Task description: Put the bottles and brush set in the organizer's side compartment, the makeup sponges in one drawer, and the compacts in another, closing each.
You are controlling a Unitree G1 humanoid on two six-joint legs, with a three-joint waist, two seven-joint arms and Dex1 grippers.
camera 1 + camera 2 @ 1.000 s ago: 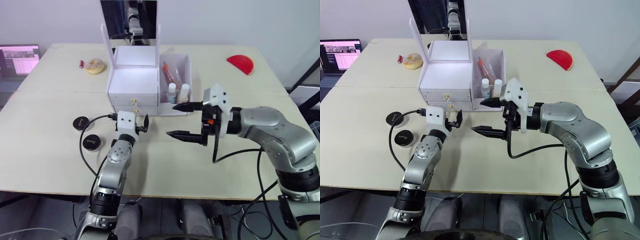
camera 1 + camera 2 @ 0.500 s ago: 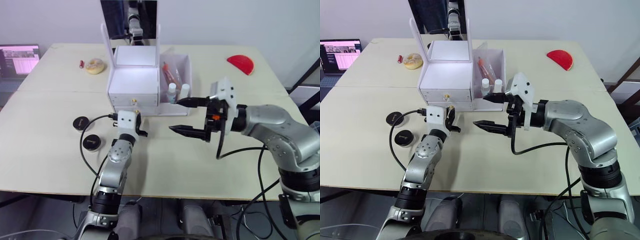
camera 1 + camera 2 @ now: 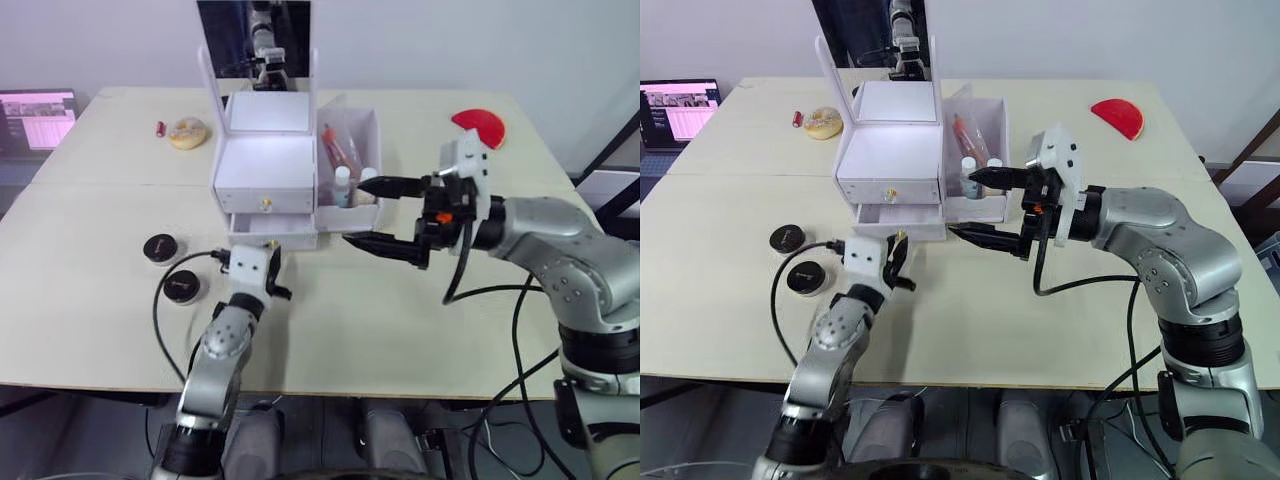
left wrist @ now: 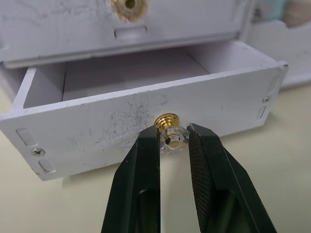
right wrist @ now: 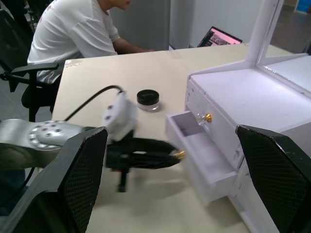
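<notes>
Gold knob (image 4: 169, 132) clamped in the left end effector (image 4: 172, 145), lower drawer (image 4: 146, 114) part open at frame centre; pull straight outward. Right end effector (image 3: 385, 215), fingers apart, hovers beside the bottles (image 3: 343, 185)

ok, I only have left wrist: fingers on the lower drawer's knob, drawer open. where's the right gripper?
Observer: Right gripper is open, hovering in front of the side compartment, right of the drawer.
Operator: Compacts?
Observer: Two compacts lie on the table, left of the left gripper, outside the drawer.
Operator: Bottles?
Observer: Two bottles stand in the side compartment.
</notes>
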